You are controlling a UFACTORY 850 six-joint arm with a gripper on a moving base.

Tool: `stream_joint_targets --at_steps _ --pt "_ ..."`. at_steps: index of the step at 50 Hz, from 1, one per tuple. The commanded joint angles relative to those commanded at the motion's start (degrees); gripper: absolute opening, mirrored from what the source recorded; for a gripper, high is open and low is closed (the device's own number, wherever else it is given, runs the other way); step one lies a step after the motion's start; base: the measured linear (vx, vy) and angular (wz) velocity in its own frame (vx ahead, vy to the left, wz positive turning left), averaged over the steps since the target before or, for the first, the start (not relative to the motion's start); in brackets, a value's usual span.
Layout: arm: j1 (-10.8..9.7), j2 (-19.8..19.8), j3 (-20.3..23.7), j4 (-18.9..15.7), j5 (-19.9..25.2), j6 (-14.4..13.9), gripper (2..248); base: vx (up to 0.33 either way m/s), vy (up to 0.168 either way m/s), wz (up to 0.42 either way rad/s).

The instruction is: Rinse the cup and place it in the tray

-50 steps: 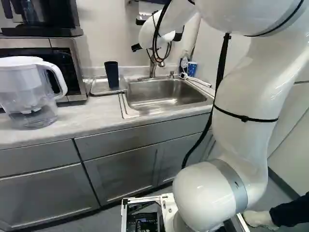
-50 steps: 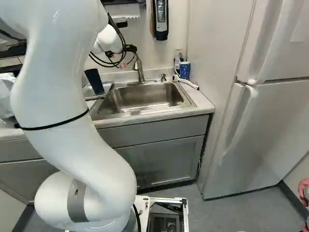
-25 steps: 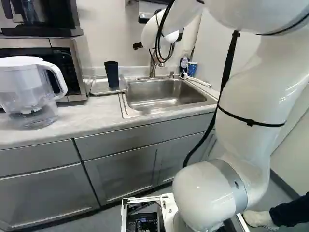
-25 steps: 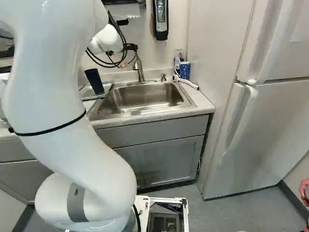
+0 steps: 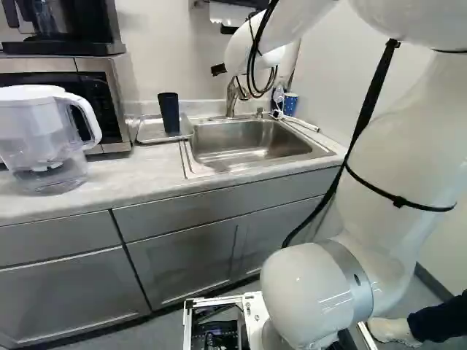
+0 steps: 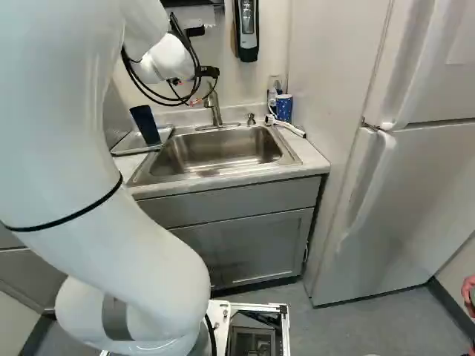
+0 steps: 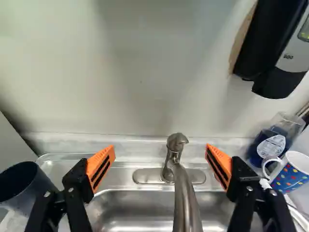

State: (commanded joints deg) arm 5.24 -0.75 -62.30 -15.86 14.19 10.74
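Black and two-fingered, the claw [image 5: 218, 69] reaches over the far side of the stainless steel sink [image 6: 226, 172]. In the wrist view its orange pads [image 7: 100, 166] stand wide apart, with the brushed-metal faucet [image 7: 176, 154] showing in the space between them and neither pad on it. The tall dark cup [image 5: 168, 111] stands upright on the shallow metal tray [image 5: 149, 132], beside the sink. In the wrist view that cup shows just outside one finger. Past the other finger is a white mug with a blue, multicoloured-dotted outside [image 7: 291, 172], near a clear bottle of dark blue liquid [image 7: 271, 145]; both are by the sink's far corner. At the left of the left base view, a clear plastic pitcher with a white lid and handle [image 5: 44, 138] stands on the pale grey surface [image 5: 109, 182], in front of the silver and black microwave [image 5: 113, 91].
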Motion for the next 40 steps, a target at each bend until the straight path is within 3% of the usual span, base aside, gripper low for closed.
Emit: stream_joint_targets --at_steps 22,40 --pt "-2.7 5.7 5.6 0.0 -1.1 0.0 247 0.0 0.0 0.0" --pt "-3.5 9.2 8.9 0.0 -6.6 0.0 247 0.0 0.0 0.0"
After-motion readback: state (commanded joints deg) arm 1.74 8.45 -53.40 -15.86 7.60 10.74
